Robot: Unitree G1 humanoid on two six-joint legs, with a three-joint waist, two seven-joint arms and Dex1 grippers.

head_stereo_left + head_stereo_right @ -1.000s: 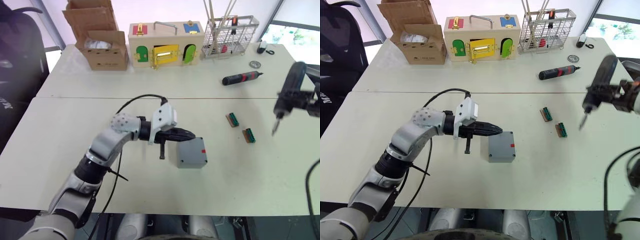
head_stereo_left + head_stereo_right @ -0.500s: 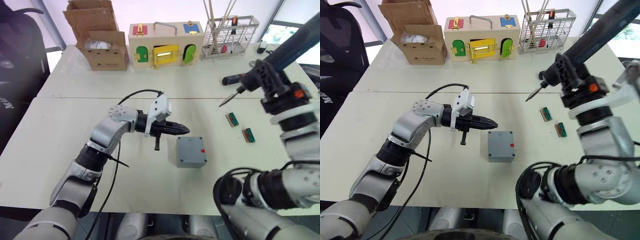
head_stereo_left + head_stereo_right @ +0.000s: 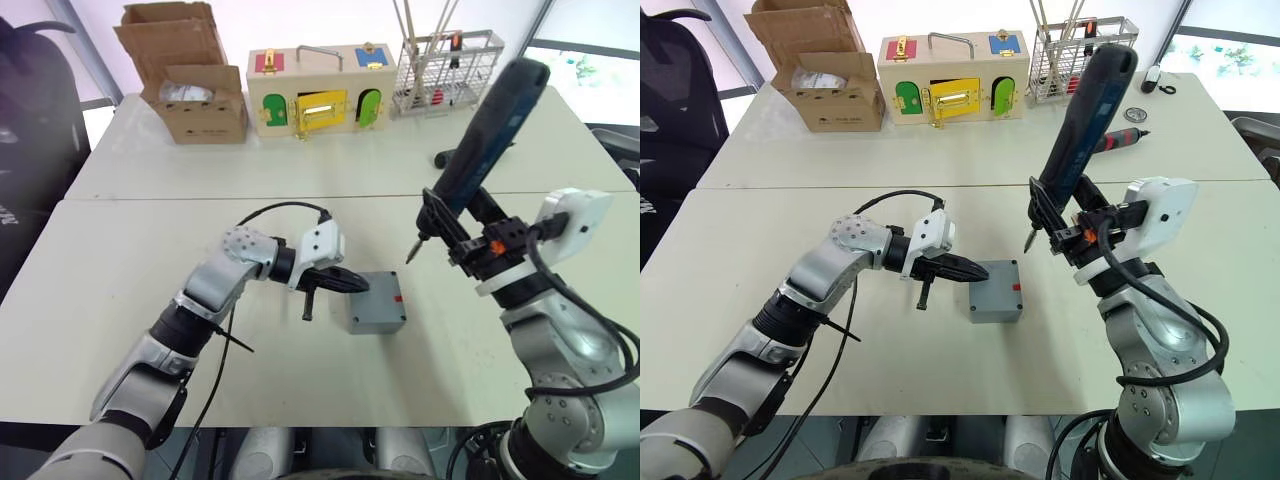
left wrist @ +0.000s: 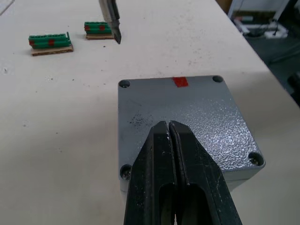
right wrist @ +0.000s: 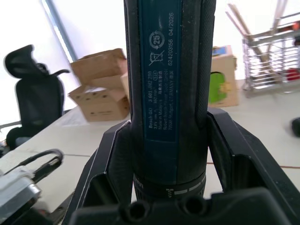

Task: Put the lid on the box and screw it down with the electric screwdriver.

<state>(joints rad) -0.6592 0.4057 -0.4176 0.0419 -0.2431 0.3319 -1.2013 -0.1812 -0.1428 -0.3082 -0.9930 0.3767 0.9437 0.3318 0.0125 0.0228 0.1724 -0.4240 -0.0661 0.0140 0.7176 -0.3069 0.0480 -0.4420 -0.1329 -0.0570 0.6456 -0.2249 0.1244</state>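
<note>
Right end effector (image 3: 1080,232) clamped around the electric screwdriver (image 3: 1080,130); left end effector (image 4: 168,136) closed, empty, over the lidded box (image 4: 206,126).

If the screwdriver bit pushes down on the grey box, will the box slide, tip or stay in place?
The box is low, square and flat on the table, so tipping looks unlikely. It seems light plastic on a smooth top, so a slanted push from the electric screwdriver may slide it. The left gripper, jaws shut, rests above the lid and could probably steady it.

Bright, even daylight from blown-out windows (image 3: 585,65) behind; soft shadows on the bench (image 3: 120,260); right wrist background blurred.
</note>
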